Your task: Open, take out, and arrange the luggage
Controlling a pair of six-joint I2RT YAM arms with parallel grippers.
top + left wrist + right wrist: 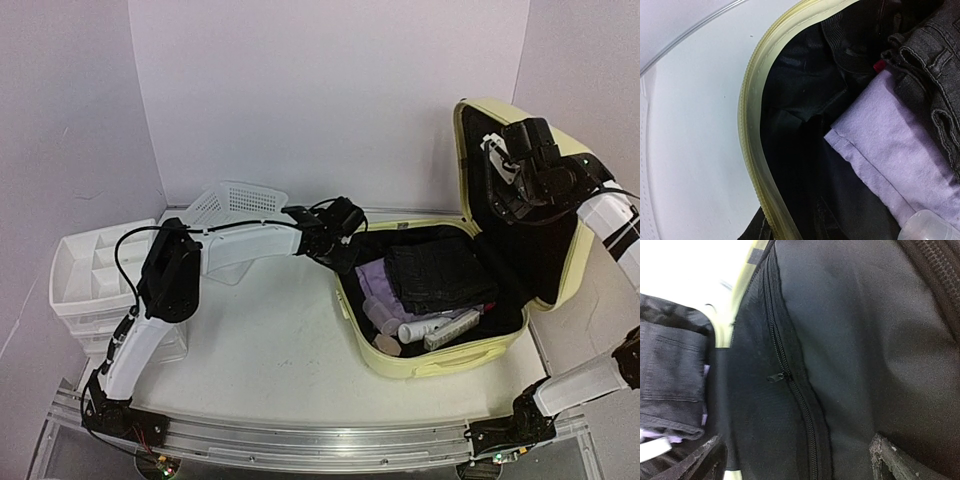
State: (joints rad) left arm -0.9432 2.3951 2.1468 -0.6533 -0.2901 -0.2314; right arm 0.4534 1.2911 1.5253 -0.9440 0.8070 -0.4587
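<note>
Now my right gripper (795, 445), spread wide, faces the black-lined lid of the yellow luggage (440, 358), while my left gripper (335, 245), state I cannot tell, hangs over its far-left corner.

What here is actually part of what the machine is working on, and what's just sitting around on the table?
Part of the job: the open yellow luggage; packed inside it, the dark jeans, the lilac cloth, the small toiletry bottles.
Standing by, not in use right now: the white mesh basket, the white drawer organizer.
</note>
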